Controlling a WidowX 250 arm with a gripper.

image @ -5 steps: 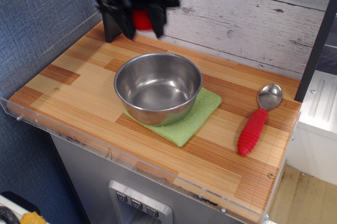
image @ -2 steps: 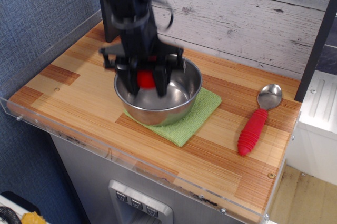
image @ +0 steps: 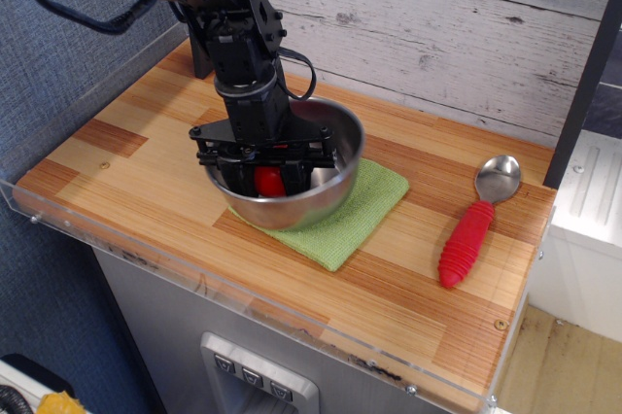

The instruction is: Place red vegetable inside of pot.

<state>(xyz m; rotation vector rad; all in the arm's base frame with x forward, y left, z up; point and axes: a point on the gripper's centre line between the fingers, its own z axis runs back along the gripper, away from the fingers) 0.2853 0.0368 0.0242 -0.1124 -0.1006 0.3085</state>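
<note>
The pot (image: 335,190) is a round shiny steel bowl standing on a green cloth (image: 364,202) at the middle of the wooden counter. My gripper (image: 271,179) reaches down into the pot from above. Its black fingers (image: 303,169) sit on either side of the red vegetable (image: 268,181), a small glossy red piece low inside the pot near its bottom. The gripper looks shut on it. The arm hides the pot's back left rim and much of its inside.
A metal spoon with a ribbed red handle (image: 467,241) lies at the right of the counter. A clear plastic lip (image: 194,283) runs along the front edge. A grey plank wall (image: 437,35) stands behind, and a blue wall (image: 68,35) is at the left.
My gripper has come down from high at the back left into the pot, carrying the red vegetable. The pot has shifted slightly to the left.
</note>
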